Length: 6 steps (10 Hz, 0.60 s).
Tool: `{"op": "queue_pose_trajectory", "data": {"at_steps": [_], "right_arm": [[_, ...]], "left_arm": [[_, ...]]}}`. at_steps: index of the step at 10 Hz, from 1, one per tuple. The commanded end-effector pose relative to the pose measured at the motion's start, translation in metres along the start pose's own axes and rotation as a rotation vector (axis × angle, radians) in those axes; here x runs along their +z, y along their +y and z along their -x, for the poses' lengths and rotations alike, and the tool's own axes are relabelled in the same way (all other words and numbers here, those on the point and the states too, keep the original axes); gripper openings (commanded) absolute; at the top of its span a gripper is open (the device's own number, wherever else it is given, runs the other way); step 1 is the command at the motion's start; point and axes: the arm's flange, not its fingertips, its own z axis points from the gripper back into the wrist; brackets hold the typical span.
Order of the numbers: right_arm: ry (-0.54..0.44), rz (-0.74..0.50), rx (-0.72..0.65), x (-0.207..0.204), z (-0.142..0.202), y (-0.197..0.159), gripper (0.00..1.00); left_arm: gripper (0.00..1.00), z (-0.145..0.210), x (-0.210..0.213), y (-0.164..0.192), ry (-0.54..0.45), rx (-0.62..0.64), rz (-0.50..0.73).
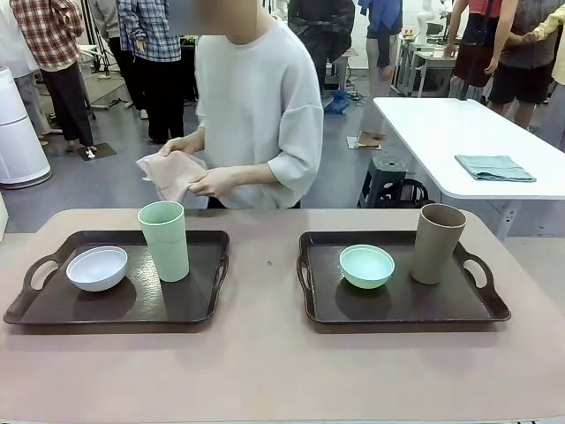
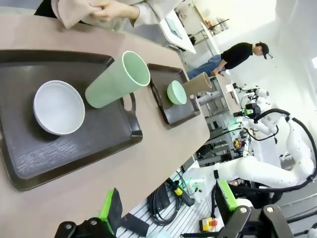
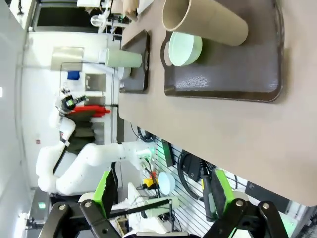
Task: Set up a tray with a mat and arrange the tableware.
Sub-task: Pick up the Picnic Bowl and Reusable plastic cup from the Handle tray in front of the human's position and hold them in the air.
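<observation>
Two dark brown trays stand on the table. The left tray carries a white bowl and an upright pale green cup. On the right tray sit a mint green bowl and a taupe cup. The person at the far side holds a pink mat in both hands above the table edge. My left gripper hangs open off the table's near edge, away from the left tray. My right gripper is open too, short of the right tray.
A strip of bare tabletop separates the trays. Behind the person stands a white table with a folded teal cloth, and other people stand farther back.
</observation>
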Motion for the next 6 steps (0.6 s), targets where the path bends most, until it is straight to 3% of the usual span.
{"op": "queue_pose_trajectory", "data": {"at_steps": [1,6], "right_arm": [[-0.007,-0.002,0.024,0.0001,0.0007,0.0028,1.00],[0.000,0.000,0.000,0.0000,0.0000,0.0000,1.00]], "left_arm": [[1.00,-0.0001,-0.0041,-0.0029,-0.002,-0.043,-0.008],[1.00,0.0000,0.0000,0.0000,0.000,0.000,0.000]]}}
